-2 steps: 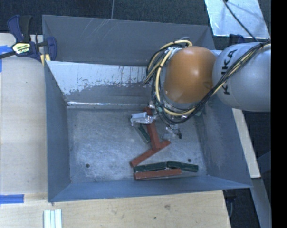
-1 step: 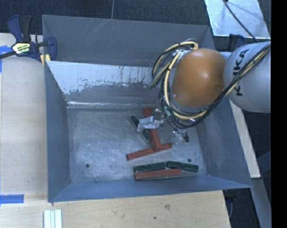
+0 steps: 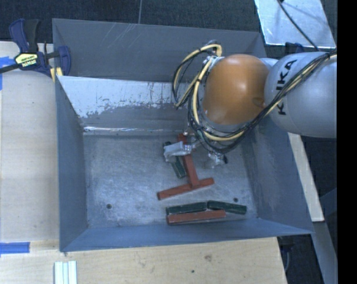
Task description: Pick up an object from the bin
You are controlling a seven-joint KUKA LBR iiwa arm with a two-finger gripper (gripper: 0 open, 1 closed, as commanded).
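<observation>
Looking down into the grey metal bin (image 3: 122, 102), I see a red-brown T-shaped piece (image 3: 186, 189) lying flat near the middle of the floor. I will use it as my marker.

The arm's gripper (image 3: 190, 148) hangs low at the far end of the T's stem, tucked under a round orange cover (image 3: 234, 90) and loops of yellow and black cables (image 3: 189, 78). The cover hides too much, so I cannot tell if the gripper is open, closed or holding anything.

A small dark green piece (image 3: 179, 168) lies just beside the T's stem, touching it or nearly so. I think the pick is one of these two, but I cannot say which.

On the near side of the T, by the bin's front wall, a long green bar (image 3: 226, 207) and a long red bar (image 3: 196, 217) lie side by side.

What could go wrong? The two close pieces might get pinched together, or one might be pushed away. The T could tip and slip out if grabbed at its stem end. The cables might also rub the back wall.

All the pieces look flat, hard and smooth, with straight edges. The bin floor looks dull and scratched.
</observation>
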